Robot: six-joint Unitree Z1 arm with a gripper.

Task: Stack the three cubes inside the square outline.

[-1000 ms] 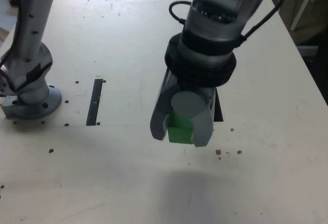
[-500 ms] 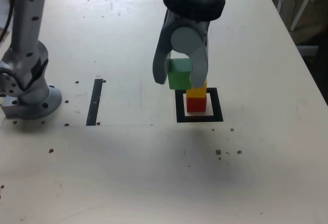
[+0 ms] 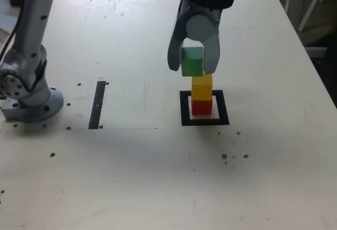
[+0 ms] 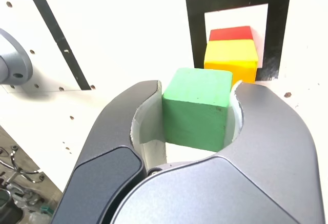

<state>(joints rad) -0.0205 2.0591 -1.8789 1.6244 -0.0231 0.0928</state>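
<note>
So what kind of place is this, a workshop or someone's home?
Most likely a robotics lab test bench, not a home: a pale table dotted with mounting holes, the arm's base fixed to it, and a taped black square outline marking where the cubes go.

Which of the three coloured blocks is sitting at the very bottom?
The red cube, resting inside the square outline; the yellow cube sits on it, and the gripper holds the green cube.

Table: pale, flat top, speckled with small dark spots. Directly on it:
- square outline, black, just below the gripper;
- red cube, resting inside that outline;
- thin black strip, well off toward the exterior view's left of the gripper;
- grey arm base, farther that way.
</note>
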